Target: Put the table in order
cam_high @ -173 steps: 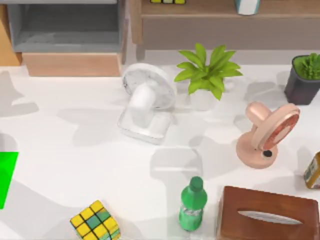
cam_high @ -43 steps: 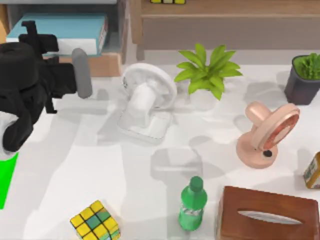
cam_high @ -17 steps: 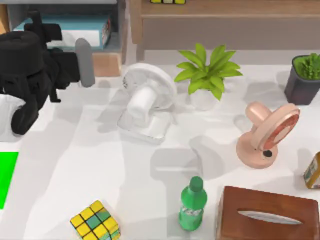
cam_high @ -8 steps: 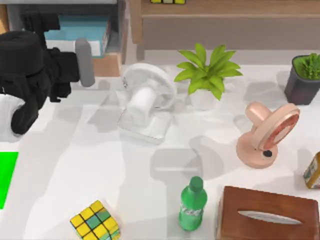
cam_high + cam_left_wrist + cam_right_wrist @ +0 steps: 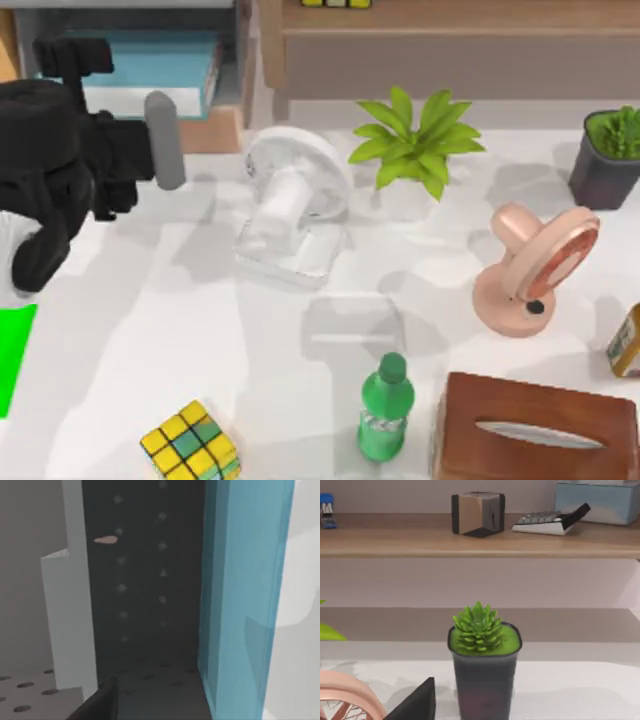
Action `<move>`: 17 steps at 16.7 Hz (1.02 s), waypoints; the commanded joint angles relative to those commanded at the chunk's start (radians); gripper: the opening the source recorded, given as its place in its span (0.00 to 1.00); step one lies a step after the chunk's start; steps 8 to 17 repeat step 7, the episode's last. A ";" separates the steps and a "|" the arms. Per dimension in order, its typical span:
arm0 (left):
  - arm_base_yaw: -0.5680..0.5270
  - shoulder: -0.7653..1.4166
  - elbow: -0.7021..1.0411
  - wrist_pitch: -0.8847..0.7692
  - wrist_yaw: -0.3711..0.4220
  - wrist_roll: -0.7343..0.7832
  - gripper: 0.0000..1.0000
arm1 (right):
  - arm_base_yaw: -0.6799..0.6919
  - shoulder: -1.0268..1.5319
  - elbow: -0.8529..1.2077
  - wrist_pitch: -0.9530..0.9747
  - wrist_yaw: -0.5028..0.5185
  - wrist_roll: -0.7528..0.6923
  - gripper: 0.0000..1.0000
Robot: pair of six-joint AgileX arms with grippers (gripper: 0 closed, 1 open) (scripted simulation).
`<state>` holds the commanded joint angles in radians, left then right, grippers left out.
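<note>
Your white table (image 5: 200, 330) spreads under two fans, plants, a green bottle (image 5: 385, 410), a puzzle cube (image 5: 190, 442) and a brown tissue box (image 5: 535, 428); behind it stand a grey cabinet (image 5: 60, 95) and a wooden shelf (image 5: 450, 20). Your left gripper (image 5: 160, 140) hovers at the cabinet mouth beside a blue book (image 5: 150, 62); whether its jaws are open or closed I cannot tell, and likewise for the right.

A white desk fan (image 5: 292, 205), leafy green plant (image 5: 415, 140), pink fan (image 5: 535, 268) and green plastic bottle (image 5: 385, 408) are standing apart.
</note>
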<state>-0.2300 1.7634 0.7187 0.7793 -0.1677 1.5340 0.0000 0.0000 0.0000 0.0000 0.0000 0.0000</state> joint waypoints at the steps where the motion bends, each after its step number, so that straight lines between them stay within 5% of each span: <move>1: -0.004 -0.015 -0.018 0.004 -0.002 0.000 1.00 | 0.000 0.000 0.000 0.000 0.000 0.000 1.00; 17: -0.020 -0.094 -0.119 0.027 -0.020 -0.002 1.00 | 0.000 0.000 0.000 0.000 0.000 0.000 1.00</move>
